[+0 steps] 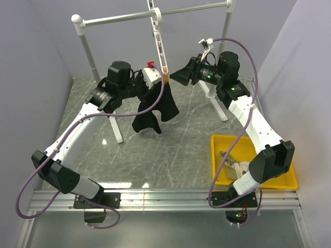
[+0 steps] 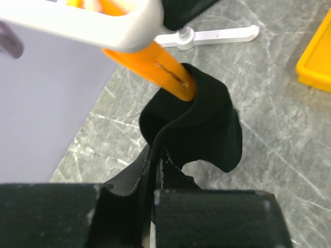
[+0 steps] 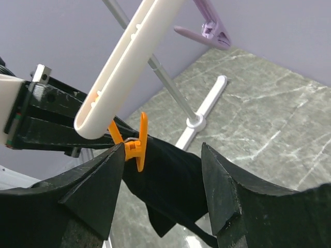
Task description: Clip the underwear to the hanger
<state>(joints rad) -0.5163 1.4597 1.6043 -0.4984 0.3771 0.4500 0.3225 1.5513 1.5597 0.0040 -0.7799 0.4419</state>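
Our left tool (image 2: pixel 154 194) pinches the edge of the plain black soft fabric underwear (image 2: pixel 207 134), which hangs at the low end of the slim white plastic hanger (image 3: pixel 129 57). The small orange clip (image 3: pixel 138 139) there seems to bite the cloth. Our right tool (image 3: pixel 163 155) has its jaws spread on either side of this clip and holds nothing. We should check the bite before the left tool lets go.

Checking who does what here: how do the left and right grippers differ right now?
The left gripper is shut on the underwear; the right gripper is open and holds nothing. In the top view the left gripper is left of the orange clip, the right gripper right of it. Both sit close to that clip.
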